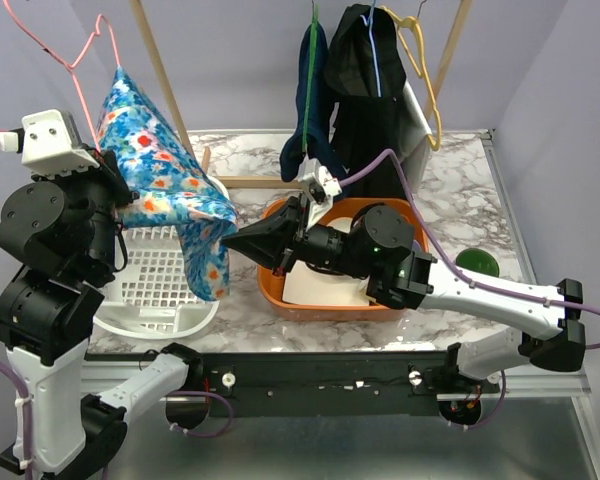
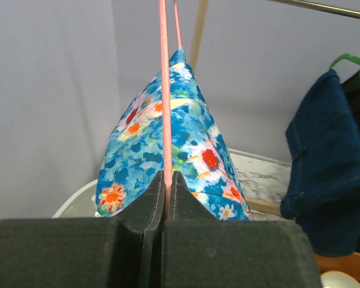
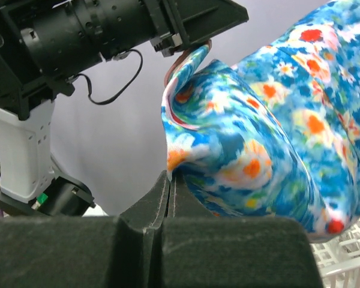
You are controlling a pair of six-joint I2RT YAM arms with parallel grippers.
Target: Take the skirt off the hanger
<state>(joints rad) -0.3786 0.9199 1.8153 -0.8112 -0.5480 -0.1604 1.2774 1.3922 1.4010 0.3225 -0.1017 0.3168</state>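
The blue floral skirt [image 1: 155,170] hangs from a thin pink wire hanger [image 1: 55,50] at the left, above a white basket. My left gripper [image 2: 166,180] is shut on the pink hanger wire [image 2: 164,90], with the skirt [image 2: 192,150] draped just beyond the fingertips. In the top view the skirt is partly hidden behind the left gripper. My right gripper [image 1: 230,240] is shut on the skirt's lower right edge. In the right wrist view the cloth [image 3: 276,138] bunches out of the closed right gripper [image 3: 170,177].
A white laundry basket [image 1: 150,290] sits under the skirt. An orange tub [image 1: 280,290] is beside it. Dark blue jeans [image 1: 310,100] and a black garment [image 1: 365,90] hang on the wooden rack [image 1: 165,80] behind. A green ball [image 1: 477,263] lies at the right.
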